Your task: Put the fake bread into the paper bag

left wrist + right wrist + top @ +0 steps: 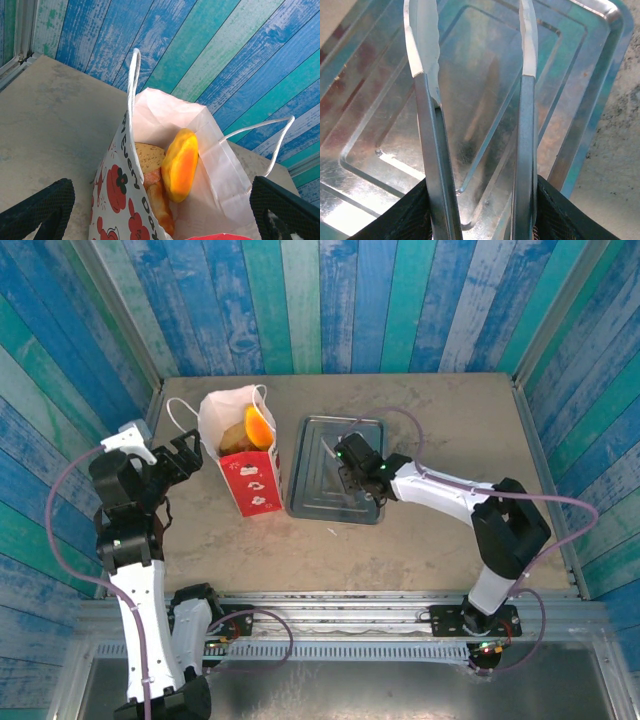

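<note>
Blue planks (350, 300), left pincer (190, 458) released by paper bag (250, 485), wrist-view bread (180, 165) inside, right pincer (352, 462) grasping tongs (425, 100)

fake bread (249, 430) in paper bag (252, 483); bag just left of tray (315, 475); tongs (423, 55) over tray, maybe touching it.

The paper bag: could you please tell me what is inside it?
Inside the paper bag sit a yellow-orange bun, a paler round bun and a brown roll. Anything deeper is covered by them and the bag's walls.
</note>
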